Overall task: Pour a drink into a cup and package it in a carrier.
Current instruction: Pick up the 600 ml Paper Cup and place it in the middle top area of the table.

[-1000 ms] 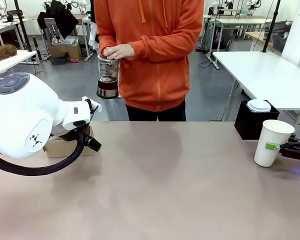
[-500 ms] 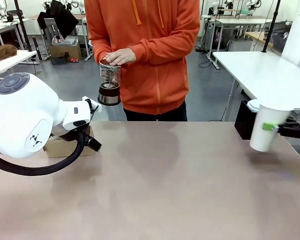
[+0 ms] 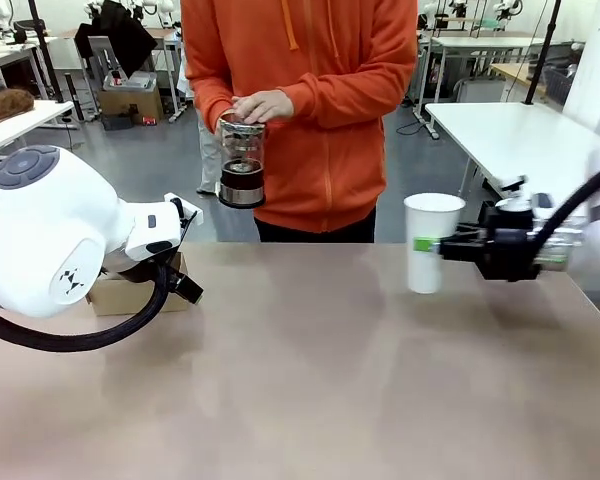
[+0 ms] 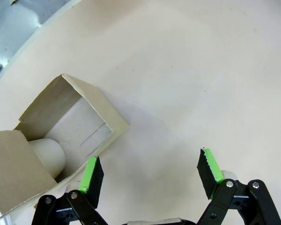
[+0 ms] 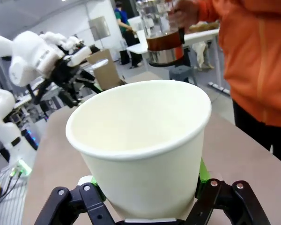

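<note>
Cup (image 3: 433,222), open-topped and upright, sits clamped in the right claw (image 3: 427,246).

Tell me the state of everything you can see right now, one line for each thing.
cup: no lid, empty, upright.
right gripper: shut on the cup's side.
left gripper: open, empty, beside the carrier.
pitcher: upright, held by the person's hand, off the table.
drink: in the pitcher's lower part, not pouring.
carrier: open, on the table, a white object in one pocket.
</note>
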Controlling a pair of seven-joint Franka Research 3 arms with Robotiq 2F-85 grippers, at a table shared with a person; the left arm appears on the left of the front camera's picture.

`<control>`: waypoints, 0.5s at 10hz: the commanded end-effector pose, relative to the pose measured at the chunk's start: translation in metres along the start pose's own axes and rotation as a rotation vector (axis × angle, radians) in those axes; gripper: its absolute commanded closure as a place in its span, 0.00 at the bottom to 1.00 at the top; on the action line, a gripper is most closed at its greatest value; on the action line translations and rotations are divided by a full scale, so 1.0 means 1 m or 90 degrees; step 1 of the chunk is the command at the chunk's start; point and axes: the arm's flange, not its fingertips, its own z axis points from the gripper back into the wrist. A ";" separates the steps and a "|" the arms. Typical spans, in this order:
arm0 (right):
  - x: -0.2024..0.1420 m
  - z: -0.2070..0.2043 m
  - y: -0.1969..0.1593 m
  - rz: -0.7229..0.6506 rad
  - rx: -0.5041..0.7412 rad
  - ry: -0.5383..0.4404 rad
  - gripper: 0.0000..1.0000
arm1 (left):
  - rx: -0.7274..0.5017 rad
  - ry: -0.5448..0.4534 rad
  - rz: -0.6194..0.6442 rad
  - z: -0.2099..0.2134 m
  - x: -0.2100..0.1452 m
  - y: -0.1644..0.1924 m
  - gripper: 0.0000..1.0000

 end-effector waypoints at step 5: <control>-0.010 -0.052 -0.052 0.065 -0.098 -0.112 0.20 | -0.001 0.000 0.001 0.000 0.000 0.000 0.00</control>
